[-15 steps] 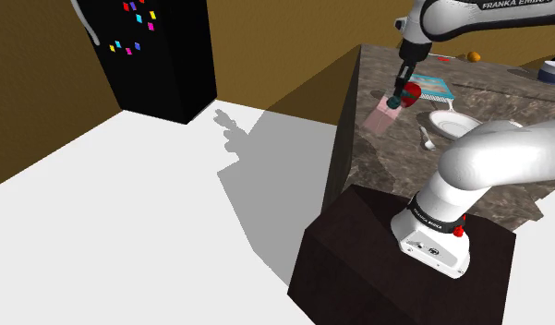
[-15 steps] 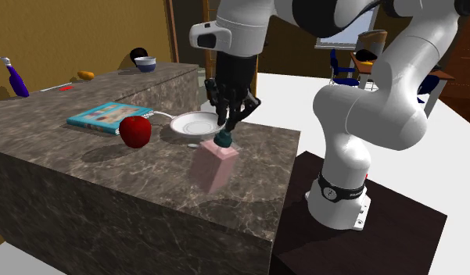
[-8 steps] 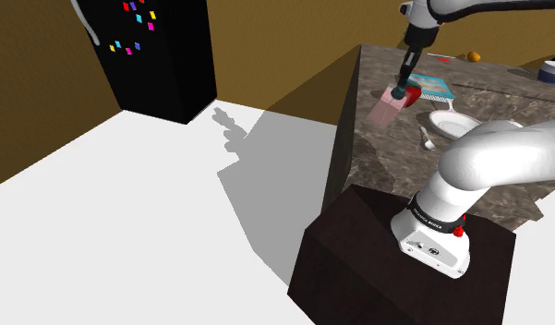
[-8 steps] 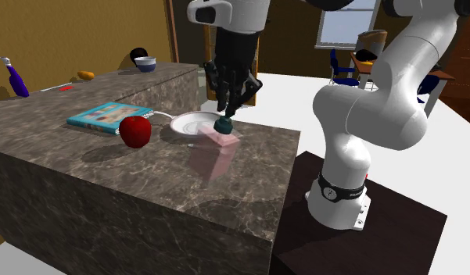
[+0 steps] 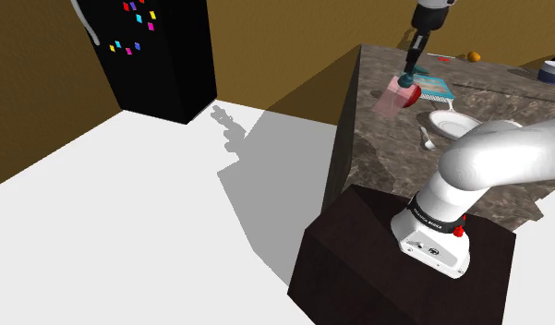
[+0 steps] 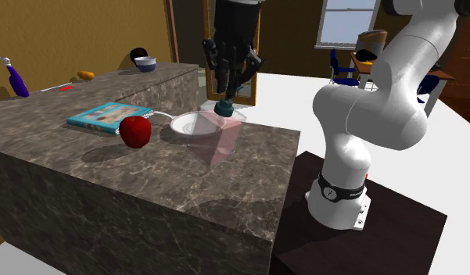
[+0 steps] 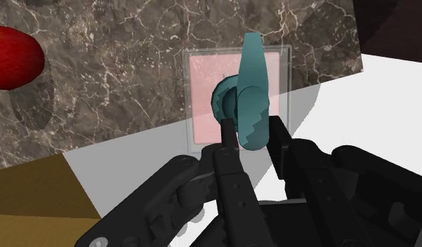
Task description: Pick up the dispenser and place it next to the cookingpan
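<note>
1. In the shoulder view the arm point(image 5: 506, 152) runs out past the top edge at 1 o'clock, so we lose its middle links.
2. The dispenser point(image 5: 392, 95) covers most of the red apple point(image 5: 412, 96) there; in the wrist view a picture edge cuts the apple.
3. The arm hides the white plate point(image 5: 448, 121) on its 4 o'clock side.
4. The bowl point(image 5: 551, 70) is clipped at the shoulder view's 3 o'clock edge.
5. The orange thing point(image 5: 474, 56) is too small for us to name.
6. At the gripper point(image 7: 251, 130), the teal pump head point(image 7: 250, 91) hides where one finger meets the neck.
</note>
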Controlling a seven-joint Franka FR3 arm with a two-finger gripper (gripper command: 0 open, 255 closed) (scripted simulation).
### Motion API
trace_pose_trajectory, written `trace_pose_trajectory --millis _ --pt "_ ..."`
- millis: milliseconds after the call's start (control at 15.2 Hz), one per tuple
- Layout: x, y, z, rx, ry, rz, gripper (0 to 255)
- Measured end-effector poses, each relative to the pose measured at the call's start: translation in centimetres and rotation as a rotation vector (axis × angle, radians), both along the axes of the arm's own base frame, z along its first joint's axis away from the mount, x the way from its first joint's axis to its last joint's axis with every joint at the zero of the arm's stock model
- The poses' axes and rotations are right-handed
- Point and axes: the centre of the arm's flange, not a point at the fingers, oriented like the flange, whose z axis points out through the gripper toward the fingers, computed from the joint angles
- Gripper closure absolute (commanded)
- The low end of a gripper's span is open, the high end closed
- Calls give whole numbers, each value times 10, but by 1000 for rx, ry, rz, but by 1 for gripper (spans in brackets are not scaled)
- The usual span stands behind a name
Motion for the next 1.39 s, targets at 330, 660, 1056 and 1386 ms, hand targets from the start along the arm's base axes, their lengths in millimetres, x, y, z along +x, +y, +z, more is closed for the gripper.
trace_pose_trajectory --millis 330,660,1056,1386 --pt "0 -1 27 0 0 0 255" --pt "0 -1 54 0 0 0 255" --pt "0 -1 84 0 0 0 255" --pt "10 -52 89 1 0 0 255"
